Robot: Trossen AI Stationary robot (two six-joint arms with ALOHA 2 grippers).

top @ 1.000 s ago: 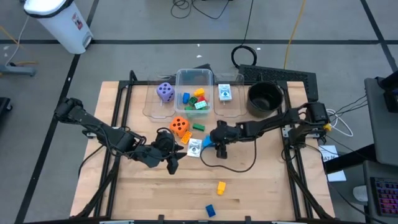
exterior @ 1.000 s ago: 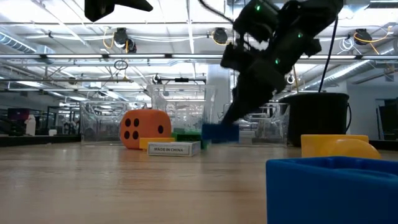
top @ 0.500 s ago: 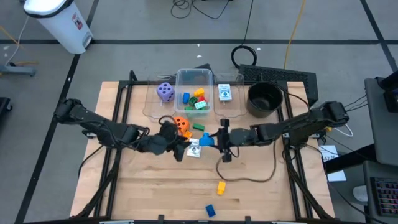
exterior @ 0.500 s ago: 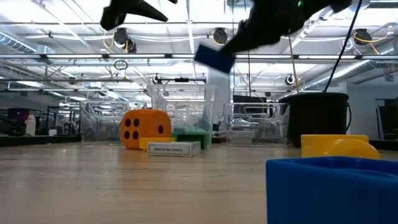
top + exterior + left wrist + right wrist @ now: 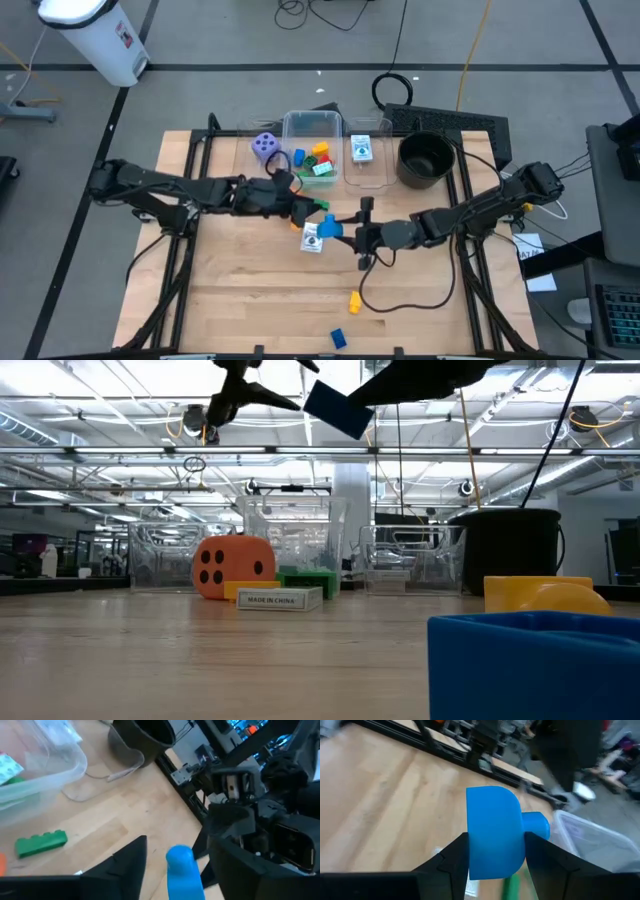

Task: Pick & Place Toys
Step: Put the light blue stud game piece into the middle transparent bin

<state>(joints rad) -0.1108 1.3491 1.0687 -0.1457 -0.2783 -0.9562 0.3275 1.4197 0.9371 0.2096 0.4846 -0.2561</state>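
Two dice: purple die (image 5: 264, 146) upper left, orange die (image 5: 233, 567). Right gripper (image 5: 495, 851) clamps one blue block (image 5: 496, 836); left gripper (image 5: 312, 207), fingers parted, holds nothing.

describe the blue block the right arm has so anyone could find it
Start at the clear tub at the table's far edge and come toward the table's middle. The blue block hangs clamped in the right gripper, above a white card; it is the only airborne toy.
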